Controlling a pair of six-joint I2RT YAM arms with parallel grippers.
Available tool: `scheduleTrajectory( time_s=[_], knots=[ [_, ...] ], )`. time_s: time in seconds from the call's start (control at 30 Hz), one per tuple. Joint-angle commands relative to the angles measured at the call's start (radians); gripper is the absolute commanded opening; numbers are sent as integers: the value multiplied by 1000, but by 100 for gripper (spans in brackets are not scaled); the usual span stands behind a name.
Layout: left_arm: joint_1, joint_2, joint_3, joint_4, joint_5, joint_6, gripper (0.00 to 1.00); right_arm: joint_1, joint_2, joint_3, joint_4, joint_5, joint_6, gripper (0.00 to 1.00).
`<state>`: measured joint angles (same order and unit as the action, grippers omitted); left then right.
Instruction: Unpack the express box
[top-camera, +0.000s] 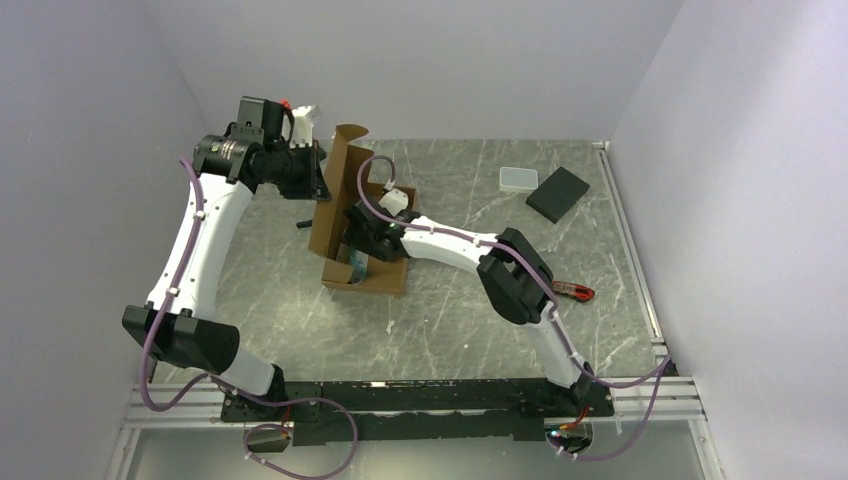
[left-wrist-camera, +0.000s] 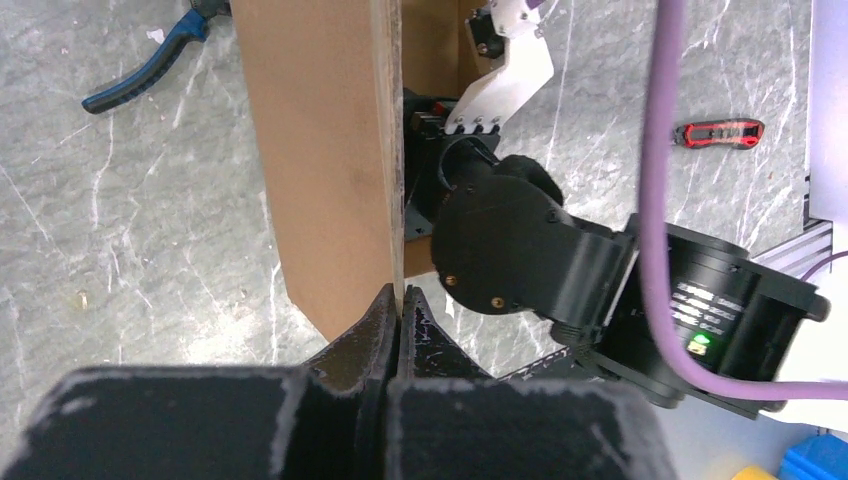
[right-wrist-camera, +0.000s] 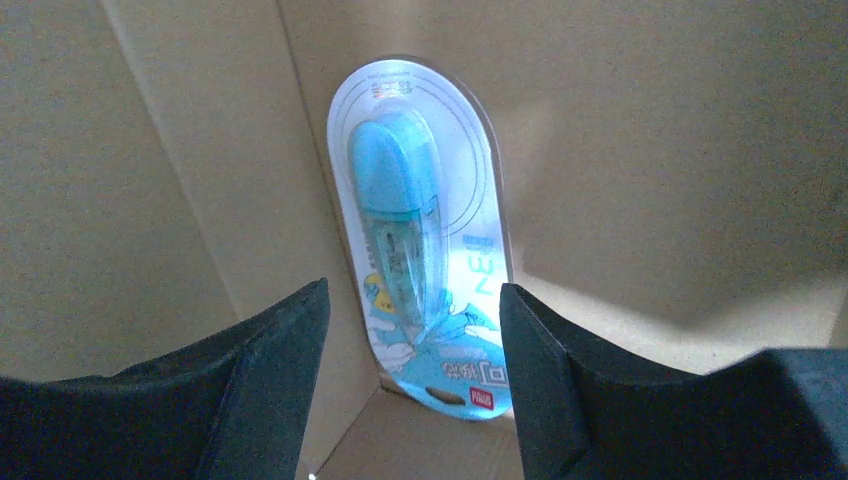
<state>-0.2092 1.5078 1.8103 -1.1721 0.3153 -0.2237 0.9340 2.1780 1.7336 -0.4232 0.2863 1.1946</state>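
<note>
Step in hand: emptying the contents. My right gripper (right-wrist-camera: 412, 300) hangs open inside the box (top-camera: 385, 275), one finger on either side of a blue blister pack (right-wrist-camera: 415, 200) that rests against the cardboard at a fold. As I judge it, the next move is to advance, close on the pack and lift it clear of the walls. My left gripper (left-wrist-camera: 400, 315) is clamped on the lid (left-wrist-camera: 320, 150), holding it upright. The box sits left of centre on the surface (top-camera: 450, 330); I see nothing else inside it.
</note>
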Motion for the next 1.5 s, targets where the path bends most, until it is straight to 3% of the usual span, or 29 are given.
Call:
scheduleTrajectory(
  time_s=[0.0,0.43,0.67,0.87,1.0,1.17,1.23,1.37,1.47],
  knots=[
    [0,-24,-5,50,7,1,0,14,54,97,-33,69,12,66],
    [1,-21,-16,37,-34,49,0,17,180,235,-191,191,-27,57],
    [2,-24,-23,30,-58,56,0,14,171,226,-206,214,-125,40],
    [6,-32,-32,21,-55,51,0,11,63,100,-41,111,-351,49],
    [31,-53,-44,40,49,-3,0,-2,-63,-60,81,16,-466,57],
    [61,-113,-107,83,64,-206,0,-12,-229,-188,116,-84,-657,66],
    [72,-157,-145,83,9,-292,0,-14,-279,-226,99,-114,-715,72],
    [76,-250,-239,81,-34,-449,0,-12,-308,-235,30,-201,-772,80],
    [79,-296,-306,84,9,-514,0,-8,-319,-268,84,-318,-793,82]
  ],
)
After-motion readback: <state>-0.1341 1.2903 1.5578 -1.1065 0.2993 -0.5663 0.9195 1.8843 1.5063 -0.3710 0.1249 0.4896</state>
